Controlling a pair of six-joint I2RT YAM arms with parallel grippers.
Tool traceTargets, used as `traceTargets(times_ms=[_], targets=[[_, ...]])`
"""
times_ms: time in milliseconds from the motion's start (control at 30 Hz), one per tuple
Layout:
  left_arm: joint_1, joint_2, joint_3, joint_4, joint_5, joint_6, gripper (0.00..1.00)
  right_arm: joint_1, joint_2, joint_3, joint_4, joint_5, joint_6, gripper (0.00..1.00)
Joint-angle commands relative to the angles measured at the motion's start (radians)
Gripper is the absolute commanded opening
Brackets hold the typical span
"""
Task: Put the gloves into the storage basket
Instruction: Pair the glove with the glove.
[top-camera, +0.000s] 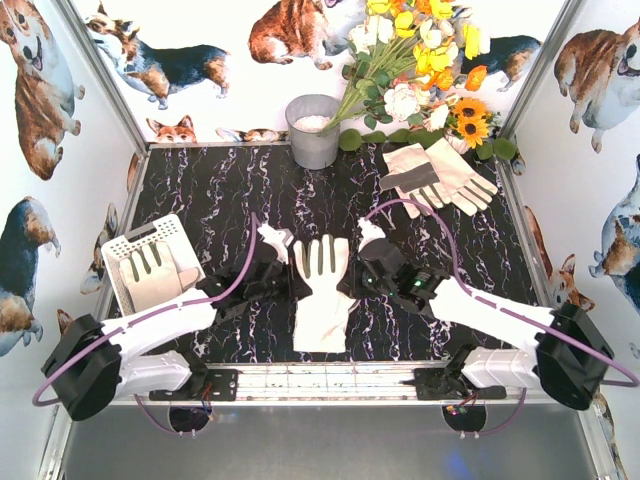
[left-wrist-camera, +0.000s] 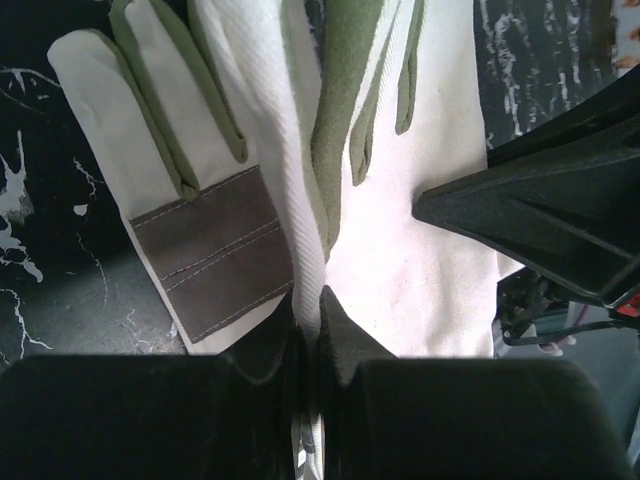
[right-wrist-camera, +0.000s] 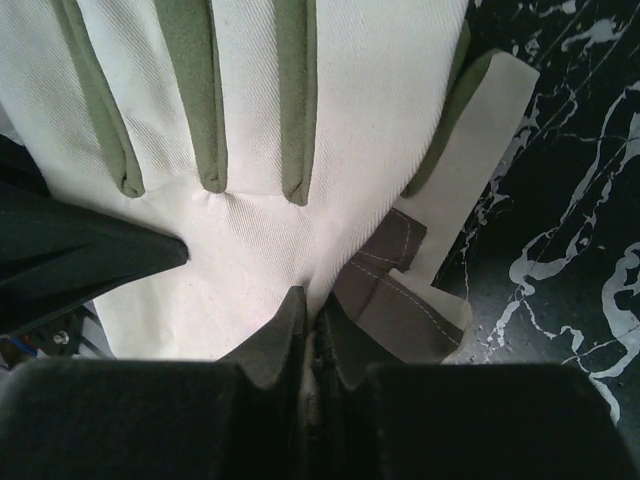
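The left gripper is pressed together on a raised fold of cloth at one edge of the middle glove; the right gripper pinches the opposite edge in the same way. I judge that both hold it because the cloth is floppy and would sag from one hold only. This glove is between the arms, at the middle of the table, fingers pointing away. The storage basket stands at the left, well apart, with one glove inside; two more gloves lie at the far right, near the flowers.
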Motion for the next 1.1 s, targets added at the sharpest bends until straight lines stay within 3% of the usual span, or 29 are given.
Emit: traceTargets(times_ms=[0, 1067], targets=[[-0.003, 0.037, -0.027, 0.015, -0.102, 0.026, 0.0, -0.009, 0.05, 0.001, -0.041, 0.067, -0.034, 0.0], [-0.006, 0.243, -0.032, 0.098, -0.146, 0.085, 0.0, -0.009, 0.227, 0.023, -0.069, 0.094, -0.067, 0.0]])
